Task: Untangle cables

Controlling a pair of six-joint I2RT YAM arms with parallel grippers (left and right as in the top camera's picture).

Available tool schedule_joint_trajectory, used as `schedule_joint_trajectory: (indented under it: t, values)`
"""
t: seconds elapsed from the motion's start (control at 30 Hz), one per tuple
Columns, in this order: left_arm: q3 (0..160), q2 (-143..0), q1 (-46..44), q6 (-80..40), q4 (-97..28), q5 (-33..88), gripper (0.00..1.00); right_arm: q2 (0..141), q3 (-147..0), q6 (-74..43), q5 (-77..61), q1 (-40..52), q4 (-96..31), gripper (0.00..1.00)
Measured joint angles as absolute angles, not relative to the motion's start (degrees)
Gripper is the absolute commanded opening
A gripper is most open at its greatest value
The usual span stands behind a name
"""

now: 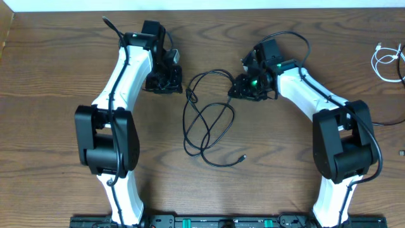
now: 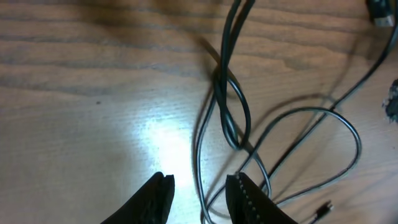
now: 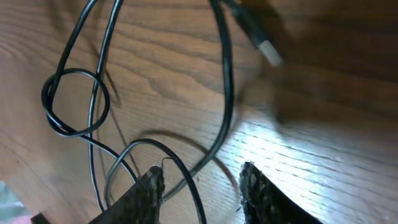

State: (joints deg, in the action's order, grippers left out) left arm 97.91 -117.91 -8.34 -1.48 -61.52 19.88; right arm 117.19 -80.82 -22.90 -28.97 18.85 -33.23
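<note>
Awaiting grasp: thin black looped cable (image 2: 219,87), wooden bench (image 1: 50,76); left hand (image 2: 200,180), right hand (image 3: 202,171) released, seemingly empty; next, pinch crossing.

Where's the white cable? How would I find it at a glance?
Look at the wooden table from above, then past the right arm to the table's right edge near the top. The white cable lies there in small loops, the only pale one, well apart from the black cable between the arms.
</note>
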Motion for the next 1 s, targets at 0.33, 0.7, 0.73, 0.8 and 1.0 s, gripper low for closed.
schedule_joint_trajectory:
  t: [0.33,0.7,0.73,0.8,1.0]
  values:
    - [97.9,-120.1,-8.3,-2.2,-62.2,20.6,0.34,118.1,-80.8,-23.9,-28.1,21.6,-35.9,0.55]
    - [97.8,-120.1,-8.3,-2.8,-67.5,17.8,0.33,118.3,-84.6,-20.8,-25.7,22.1,-50.9,0.75]
    - [97.5,-120.1,-8.3,-2.8,-67.5,18.0,0.33,118.3,-86.0,-20.4,-25.6,22.4,-51.9,0.76]
    - [96.5,-120.1,-8.4,-3.0,-67.5,18.1,0.33,118.3,-87.3,-19.9,-25.7,23.0,-52.3,0.75]
    - [94.4,-120.2,-8.3,-3.9,-67.6,18.2,0.33,118.3,-87.6,-19.9,-25.3,27.2,-53.1,0.75]
